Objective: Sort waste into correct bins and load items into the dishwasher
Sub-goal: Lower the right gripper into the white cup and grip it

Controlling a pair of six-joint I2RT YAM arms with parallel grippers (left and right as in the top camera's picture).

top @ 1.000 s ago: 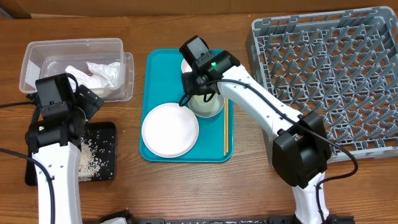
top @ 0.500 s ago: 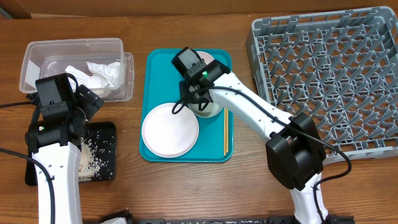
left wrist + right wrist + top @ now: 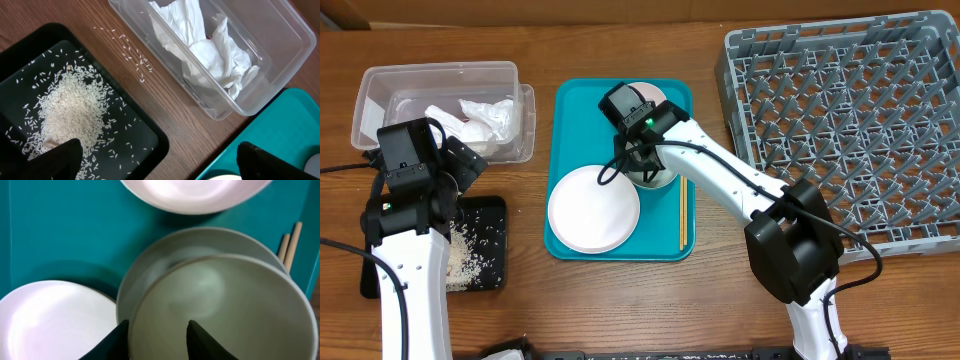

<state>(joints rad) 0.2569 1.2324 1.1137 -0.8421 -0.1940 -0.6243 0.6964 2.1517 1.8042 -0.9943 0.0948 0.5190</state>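
Observation:
My right gripper (image 3: 638,160) hangs over the grey bowl (image 3: 658,176) on the teal tray. In the right wrist view its jaws (image 3: 157,330) stand astride the bowl's (image 3: 220,300) left rim, one finger outside and one inside, with a gap still between them. The white plate (image 3: 593,210) lies front left on the tray, the pale bowl (image 3: 646,94) at the back, the chopsticks (image 3: 681,215) along the right side. My left gripper (image 3: 157,150) is wide open and holds nothing, hovering between the black tray (image 3: 150,135) and the clear tub. Napkins (image 3: 200,45) lie in the clear tub (image 3: 440,75).
The grey dish rack (image 3: 850,120) fills the right side of the table. Rice (image 3: 70,105) is heaped in the black tray (image 3: 490,210). A few loose grains (image 3: 130,50) lie on the wood beside the tub. The teal tray (image 3: 570,110) sits in the middle.
My right gripper has moved down onto the grey bowl's rim, and its jaws have narrowed. The left arm has stayed still.

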